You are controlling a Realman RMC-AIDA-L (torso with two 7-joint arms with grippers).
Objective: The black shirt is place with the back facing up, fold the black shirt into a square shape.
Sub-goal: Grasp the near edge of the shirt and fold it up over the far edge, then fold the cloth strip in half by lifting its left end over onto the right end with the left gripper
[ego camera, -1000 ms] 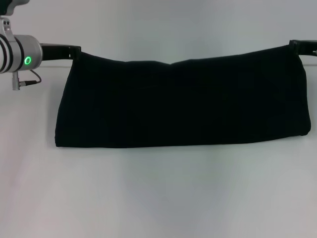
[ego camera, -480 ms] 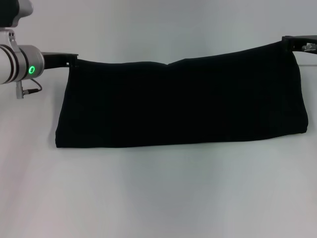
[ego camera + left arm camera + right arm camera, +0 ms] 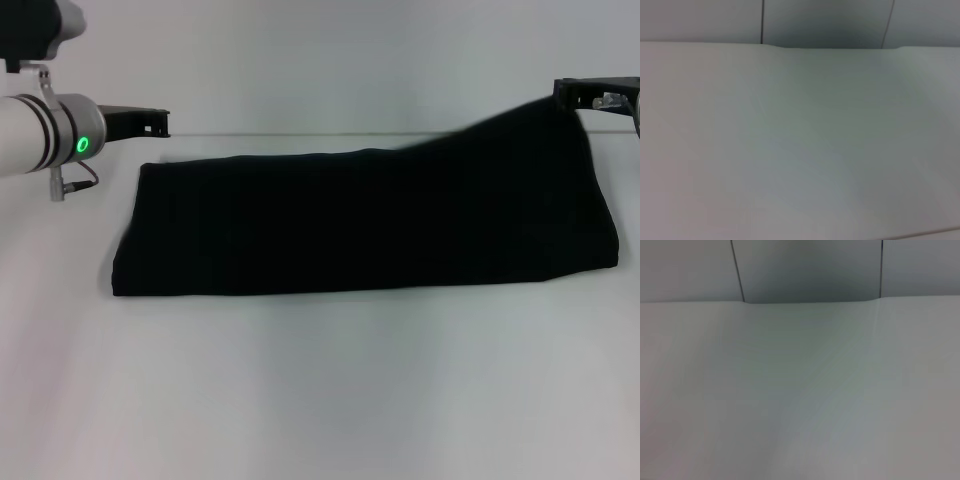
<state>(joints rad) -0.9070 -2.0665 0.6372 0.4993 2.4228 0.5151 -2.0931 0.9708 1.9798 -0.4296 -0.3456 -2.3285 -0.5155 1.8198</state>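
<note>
Black shirt [image 3: 360, 220] lies as a long folded band across the white tabletop [image 3: 320, 400], limp and light. Its far right corner hangs pinched in the right hand [image 3: 572, 95]; the left hand [image 3: 150, 122] hovers just beside the far left corner, holding nothing, fingers' state unclear. Corners give the surest hold.

Shirt across mid-frame on table, grippers at its upper corners.

Shirt [image 3: 360, 225] lies w/ lower edge flat on table [image 3: 320, 400]. Left gripper [image 3: 160, 122] at upper left of frame, just above shirt's left corner, apart from it. Right gripper [image 3: 565, 92] at upper right, at shirt's raised right corner.
</note>
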